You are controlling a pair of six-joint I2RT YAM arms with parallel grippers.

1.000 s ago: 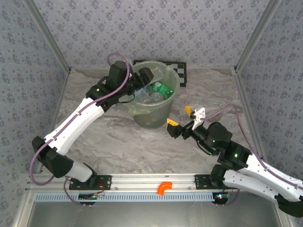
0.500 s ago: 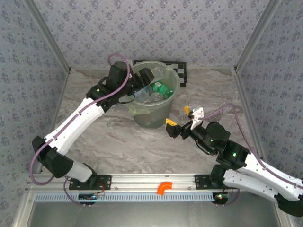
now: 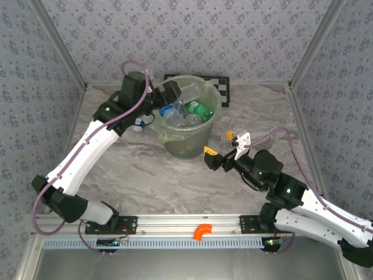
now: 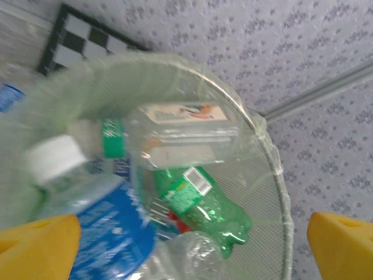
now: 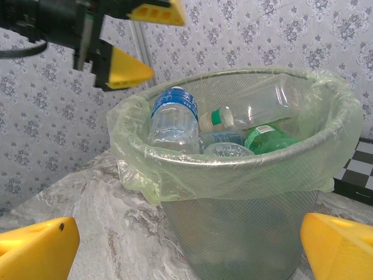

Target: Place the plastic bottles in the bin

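Observation:
The bin [image 3: 187, 146], pale green with a thin liner, stands at the middle back of the table. Several plastic bottles lie in it: a green one [image 3: 201, 109] [image 4: 204, 204] [image 5: 269, 137], a clear one with a white cap [image 4: 186, 137] [image 5: 256, 108], and a blue-labelled one [image 3: 172, 112] [image 4: 108, 233] [image 5: 172, 122] leaning at the left rim. My left gripper [image 3: 166, 93] [image 4: 189, 251] [image 5: 140, 41] hangs open above the bin's left rim [image 4: 274, 169], holding nothing. My right gripper [image 3: 222, 146] is open and faces the bin wall [image 5: 245, 221] from the right.
Another bottle with a blue label [image 3: 139, 122] [image 4: 8, 96] lies on the table just left of the bin. A checkerboard [image 3: 224, 90] lies behind the bin. An orange hook [image 3: 204, 231] sits on the front rail. Patterned walls close in the table.
My left gripper has opened and drawn back to the left. The blue-labelled bottle it held now rests in the bin. The right arm has hardly moved.

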